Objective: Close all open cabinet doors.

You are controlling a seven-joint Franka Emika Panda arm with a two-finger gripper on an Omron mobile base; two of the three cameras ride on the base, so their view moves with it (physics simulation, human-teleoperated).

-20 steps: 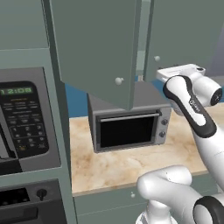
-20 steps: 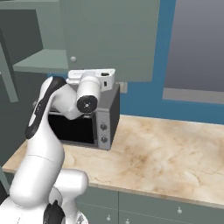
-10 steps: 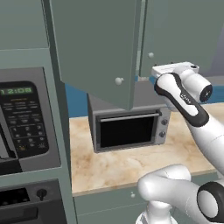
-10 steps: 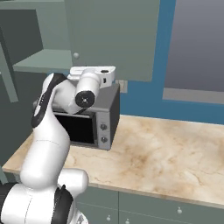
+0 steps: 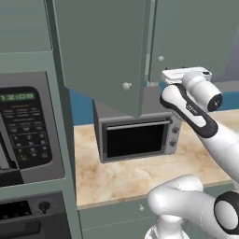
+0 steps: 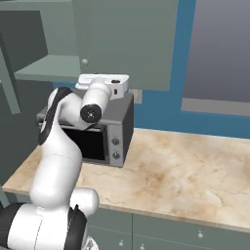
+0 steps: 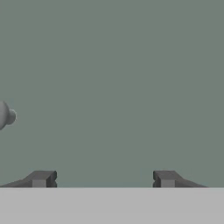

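Cabinet doors: two grey-green panels hang above the counter; the open cabinet door (image 5: 105, 51) swings out toward the room over the toaster oven (image 5: 137, 133), and the closed cabinet door (image 5: 193, 37) sits flush to its right.
Change: since a second ago the arm has shifted its hand only slightly, still just under the lower rim of the right panel; the doors themselves have not moved.
Look of the doors: flat, plain, muted green; the open one carries a small round pale knob (image 5: 125, 86) near its lower right corner, the other a knob (image 5: 160, 59) near its lower left corner.
Shelf: from the right base view the cabinet's bare underside shelf (image 6: 46, 68) shows to the left of the hand.
Gripper: the gripper (image 7: 103, 178) faces a flat green panel close up, fingers (image 7: 41, 178) spread wide apart, nothing between them; whether the tips touch the panel I cannot tell.
Knob in hand view: a pale round knob (image 7: 5, 116) sits at the left edge, well clear of the fingers.
Counter: marbled beige counter (image 6: 180, 171) runs right of the oven.
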